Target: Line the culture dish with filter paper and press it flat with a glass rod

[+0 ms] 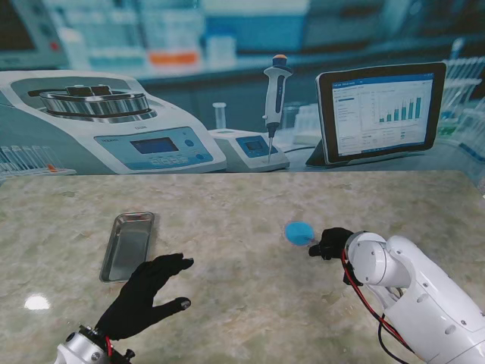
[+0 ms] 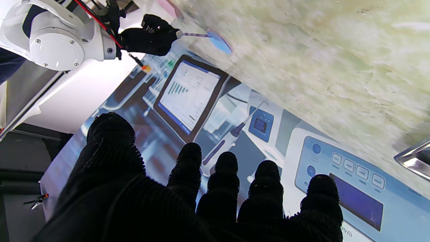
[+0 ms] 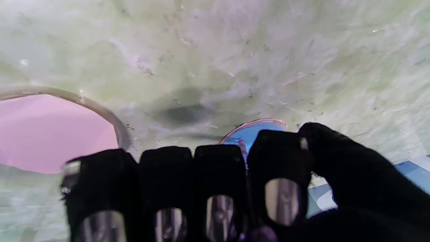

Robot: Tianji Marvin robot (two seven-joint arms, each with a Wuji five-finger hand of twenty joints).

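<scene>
- The right hand, black-gloved, sits right of centre in the stand view with its fingers curled shut around a thin glass rod. The rod shows best in the left wrist view, sticking out of the fist toward the dish.
- In the right wrist view the fingers line up side by side along the lower edge with the thumb folded against them — only a short bit of the rod shows between two of them.
- The rod's far end reaches the culture dish, a small round blue disc just beside the right hand, near the centre of the stand view. Whether the tip actually touches the dish, I cannot tell.
- The blue colour fills the dish; filter paper as a separate layer cannot be made out.
- The left hand, also black-gloved, is in the lower left of the stand view — fingers spread apart, holding nothing, palm toward the surface.
- Just left of the left hand's fingers, in the left middle of the stand view, lies a rectangular metal tray, its long side running away from me; it is well apart from the dish.
- The pale marbled surface carries everything; behind it stands a printed laboratory backdrop.
- A pink round shape with a pale rim shows at the left edge of the right wrist view; what it is cannot be told.
</scene>
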